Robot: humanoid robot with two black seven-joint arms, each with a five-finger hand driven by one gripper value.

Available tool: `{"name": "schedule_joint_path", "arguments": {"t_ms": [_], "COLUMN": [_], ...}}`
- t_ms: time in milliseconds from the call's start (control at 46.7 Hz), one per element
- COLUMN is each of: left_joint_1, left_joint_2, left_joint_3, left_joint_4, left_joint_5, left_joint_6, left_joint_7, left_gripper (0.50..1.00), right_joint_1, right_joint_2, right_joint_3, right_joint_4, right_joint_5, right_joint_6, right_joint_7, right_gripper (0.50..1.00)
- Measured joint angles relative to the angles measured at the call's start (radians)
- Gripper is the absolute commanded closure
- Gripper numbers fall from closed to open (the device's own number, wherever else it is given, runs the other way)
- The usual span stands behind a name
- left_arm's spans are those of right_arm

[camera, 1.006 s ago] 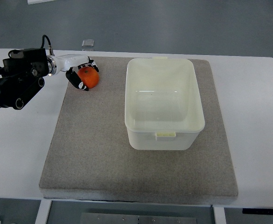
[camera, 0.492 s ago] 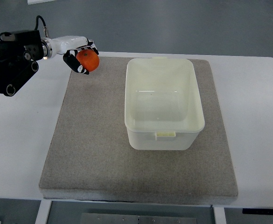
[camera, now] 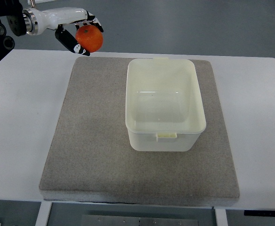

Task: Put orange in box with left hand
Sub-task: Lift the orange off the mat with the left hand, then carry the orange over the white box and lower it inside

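While the round orange fruit [camera: 90, 38] is clasped in the curled fingers [camera: 74, 43] of the left robot hand [camera: 79, 34], it is held in the air at roughly eleven o'clock, above the far left corner of the grey felt mat [camera: 95, 141]. This height is presumably kept so that the wall can be cleared. The cream rectangular plastic box [camera: 165, 104] stands open and empty just right of centre, at about four o'clock from the fruit. The right hand is not seen.
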State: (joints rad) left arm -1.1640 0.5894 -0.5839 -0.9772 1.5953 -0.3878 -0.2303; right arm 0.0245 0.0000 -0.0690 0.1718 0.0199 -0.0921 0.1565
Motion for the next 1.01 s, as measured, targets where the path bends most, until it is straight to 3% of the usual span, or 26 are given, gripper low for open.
{"name": "schedule_joint_path", "arguments": {"t_ms": [407, 685, 1006], "left_joint_1": [0.031, 0.049, 0.038], "left_joint_2": [0.113, 0.085, -0.024], "left_joint_3": [0.003, 0.016, 0.033], "left_joint_4": [-0.332, -0.394, -0.389], "left_joint_5": [-0.026, -0.013, 0.029], "left_joint_6": [-0.020, -0.020, -0.022], "left_joint_7": [0.016, 0.017, 0.036], "left_gripper": [1.000, 1.000, 1.000], "right_joint_1": [0.000, 0.000, 0.000], "right_joint_2": [0.000, 0.000, 0.000], "right_joint_3": [0.000, 0.000, 0.000], "right_joint_4": [0.000, 0.000, 0.000], "right_joint_5": [0.000, 0.000, 0.000], "right_joint_6": [0.000, 0.000, 0.000], "right_joint_7": [0.000, 0.000, 0.000], "right_gripper": [0.568, 0.568, 0.568]}}
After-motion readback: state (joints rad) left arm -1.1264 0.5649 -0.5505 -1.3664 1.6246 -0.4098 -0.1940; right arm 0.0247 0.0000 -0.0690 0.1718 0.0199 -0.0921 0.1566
